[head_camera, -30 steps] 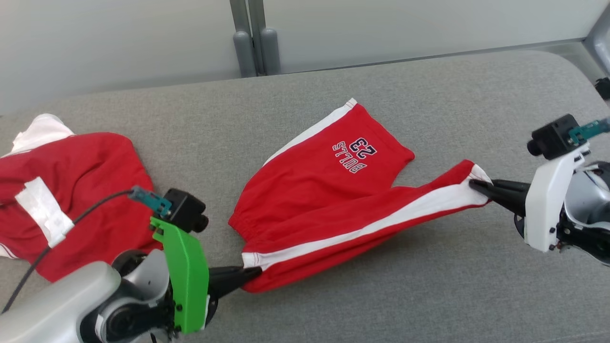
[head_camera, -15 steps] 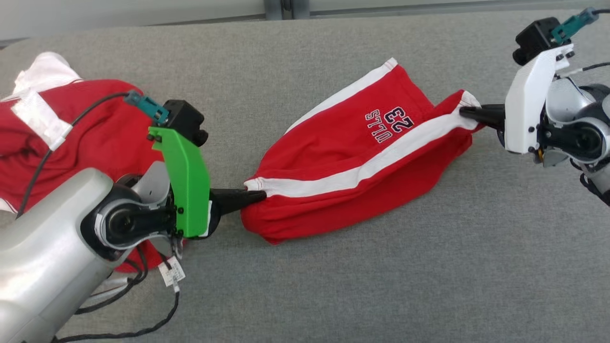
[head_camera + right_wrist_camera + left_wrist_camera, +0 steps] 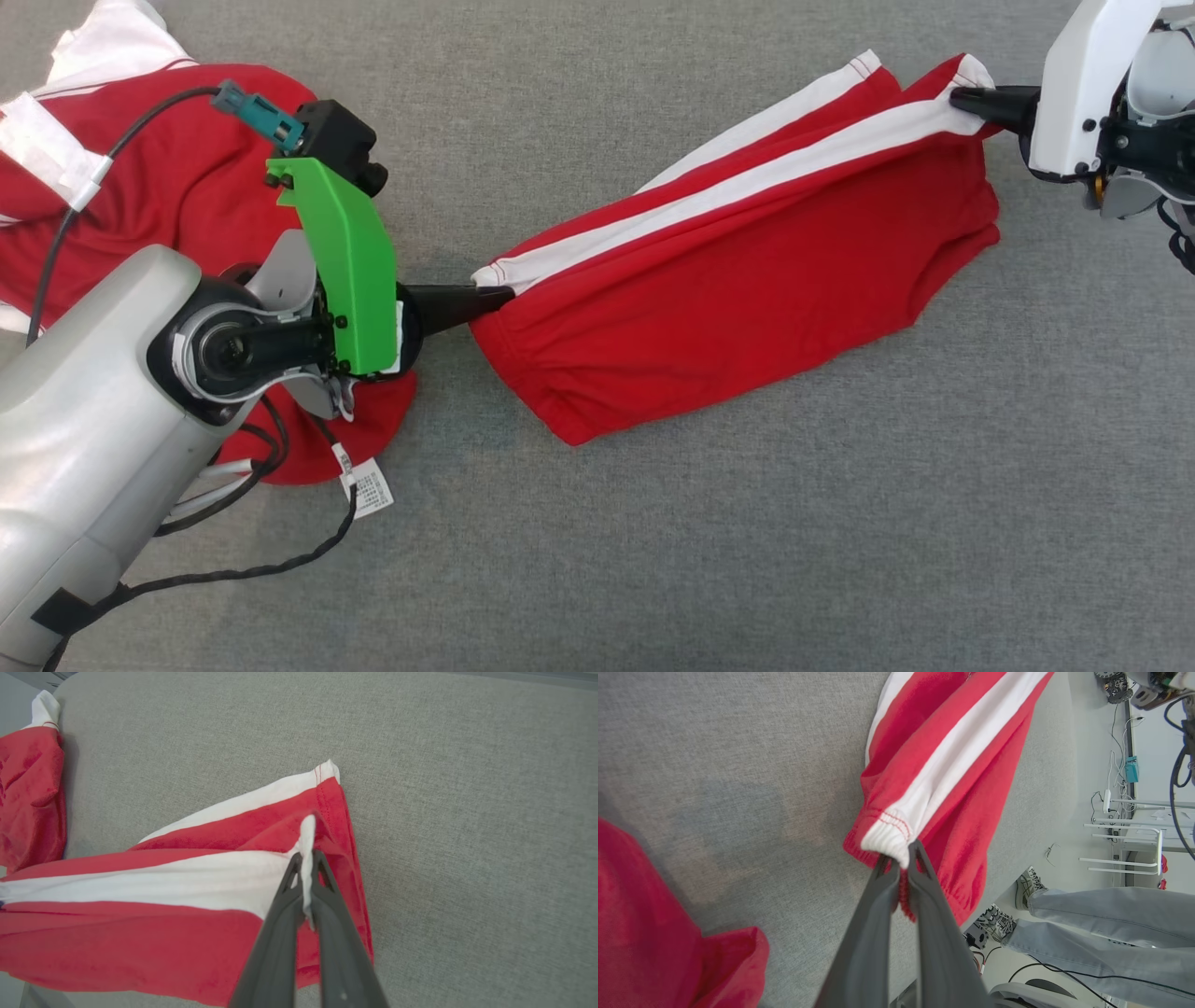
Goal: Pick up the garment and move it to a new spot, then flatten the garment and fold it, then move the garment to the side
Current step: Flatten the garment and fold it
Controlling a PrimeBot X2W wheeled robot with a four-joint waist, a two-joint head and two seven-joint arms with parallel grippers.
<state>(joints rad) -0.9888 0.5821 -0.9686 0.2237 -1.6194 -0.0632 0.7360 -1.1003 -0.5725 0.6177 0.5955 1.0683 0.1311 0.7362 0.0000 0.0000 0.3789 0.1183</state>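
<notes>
The garment is a pair of red shorts (image 3: pixel 747 308) with white side stripes, stretched between both grippers over the grey cushion (image 3: pixel 747 523). My left gripper (image 3: pixel 499 297) is shut on the waistband end, where the white stripe meets the elastic (image 3: pixel 896 842). At the upper right, my right gripper (image 3: pixel 962 96) is shut on the white hem of a leg (image 3: pixel 307 858). One leg is folded over the other, and the printed lettering is hidden. The fabric sags a little between the two holds.
A second red and white garment (image 3: pixel 140 187) lies crumpled at the left, partly under my left arm, with a paper tag (image 3: pixel 372 487) beside it. The left wrist view shows a person's legs in jeans and sneakers (image 3: pixel 1087 919) past the cushion's edge.
Both grippers carried the shorts away from me, folding the near leg over the far one and hiding the lettering. The head camera has tilted down, so the whole picture has shifted.
</notes>
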